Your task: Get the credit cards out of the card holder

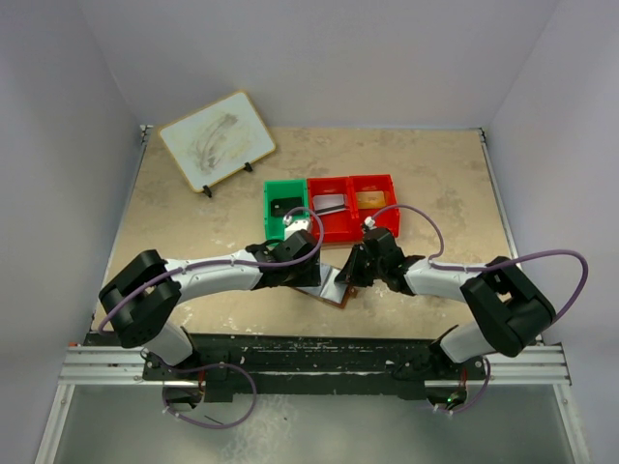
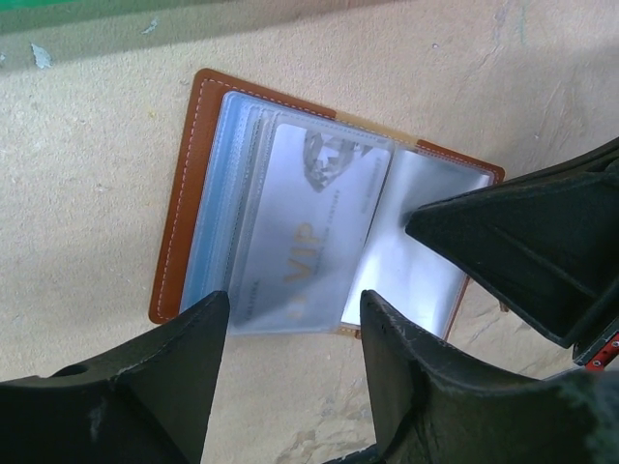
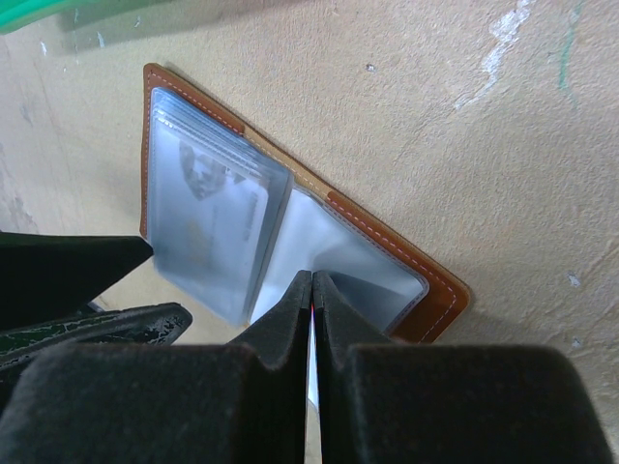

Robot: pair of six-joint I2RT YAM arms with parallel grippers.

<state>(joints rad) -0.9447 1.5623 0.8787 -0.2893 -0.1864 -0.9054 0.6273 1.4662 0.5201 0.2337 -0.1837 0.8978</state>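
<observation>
Near the front edge of the beige mottled counter [image 1: 435, 184], centre, brown leather bifold card holder [image 2: 174, 222] lies open, silver VIP card [image 2: 309, 232] inside. Above it the left end effector [image 2: 293, 319] is spread; right end effector [image 3: 311, 285] rests shut on a clear sleeve [image 3: 368, 280]. White walls [image 1: 319, 58] enclose three sides.

Plain white walls [image 1: 319, 58] enclose a mottled beige table [image 1: 193, 208] on three sides; a metal rail [image 1: 97, 365] edges its near side.
</observation>
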